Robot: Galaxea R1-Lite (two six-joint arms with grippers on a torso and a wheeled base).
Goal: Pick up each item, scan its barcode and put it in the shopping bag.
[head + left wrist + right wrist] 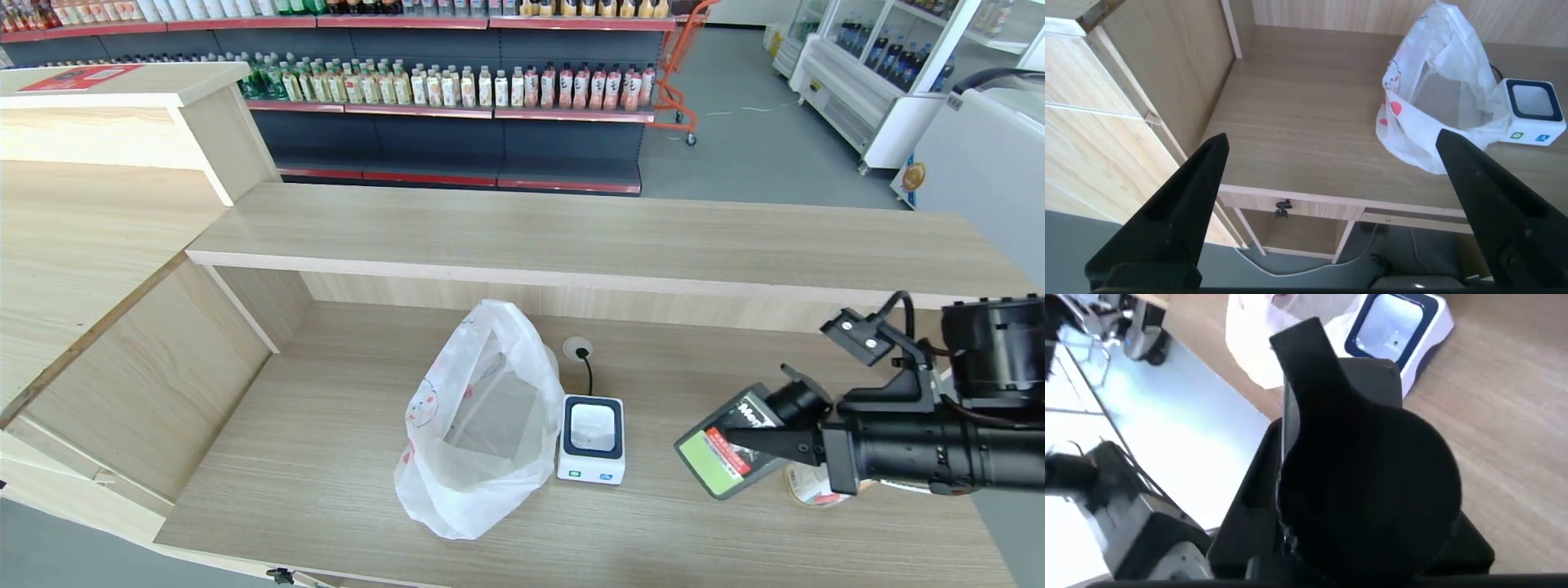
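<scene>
Right pincer (775, 425) grips a dark box (714, 461) above the desk (326, 457), near the scanner (593, 438) and bag (478, 425) — left pincer (1331, 143) spread wide.

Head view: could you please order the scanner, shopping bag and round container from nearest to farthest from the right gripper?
1. Round container, just below the right gripper and its box.
2. Scanner, farther left.
3. Shopping bag, leftmost, beside the scanner.
</scene>
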